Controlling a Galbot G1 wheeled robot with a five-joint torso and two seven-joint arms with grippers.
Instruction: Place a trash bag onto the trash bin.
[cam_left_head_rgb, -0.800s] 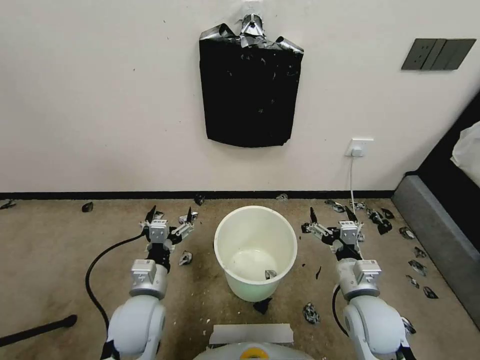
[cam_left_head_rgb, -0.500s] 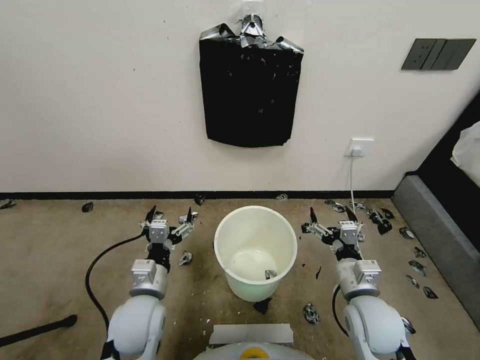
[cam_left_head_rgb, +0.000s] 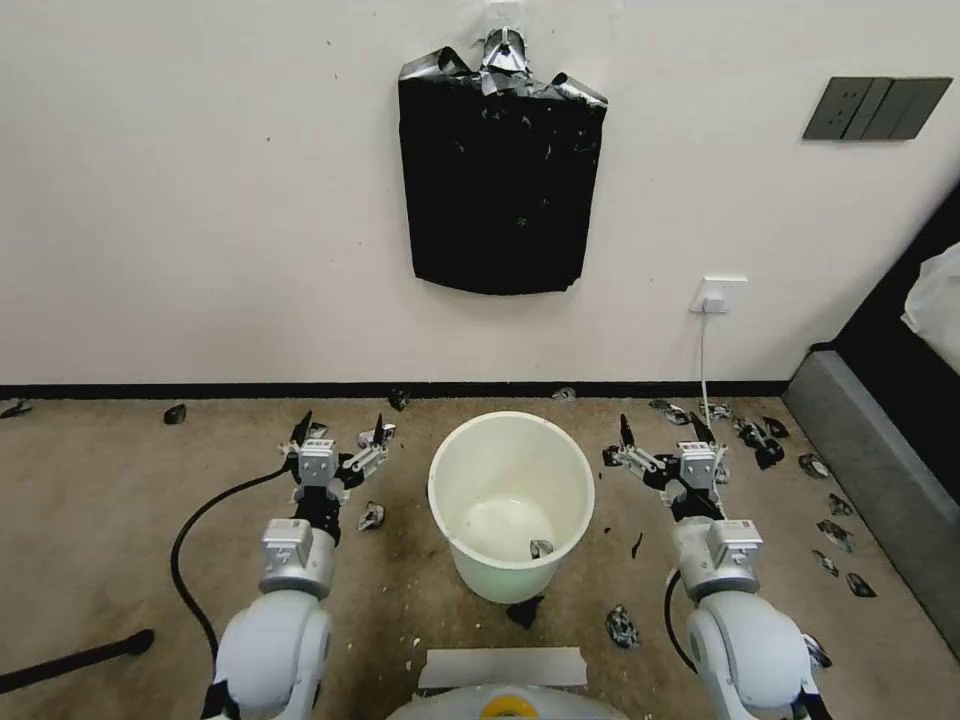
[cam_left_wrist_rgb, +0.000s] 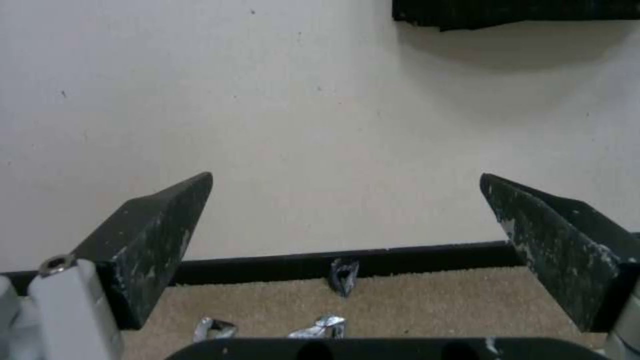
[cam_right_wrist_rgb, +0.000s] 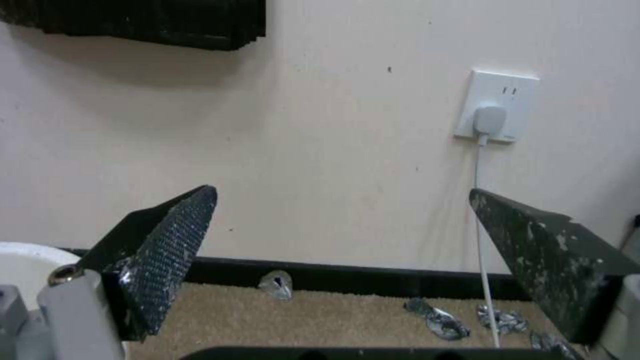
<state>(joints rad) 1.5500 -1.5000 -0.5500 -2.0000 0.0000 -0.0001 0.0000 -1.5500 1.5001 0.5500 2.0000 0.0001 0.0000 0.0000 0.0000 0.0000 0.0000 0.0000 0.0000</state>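
1. Hovering well above the carpet floor (cam_left_head_rgb: 100, 520), my left gripper (cam_left_head_rgb: 340, 432) sits just left of the round cream-white plastic trash bin (cam_left_head_rgb: 511, 503), its black fingers (cam_left_wrist_rgb: 157, 235) spread wide apart and holding nothing.
2. My right gripper (cam_left_head_rgb: 660, 432) hangs just right of the bin, fingers (cam_right_wrist_rgb: 163, 240) likewise spread apart and empty.
3. The bin stands upright between both grippers, open-topped, with a small scrap inside.
4. Beyond the bin, high on the wall, hangs the flat black bundle of bags (cam_left_head_rgb: 500, 180); I cannot tell a single trash bag apart from it.
5. Small black plastic scraps (cam_left_head_rgb: 760, 440) litter the carpet right of the bin.
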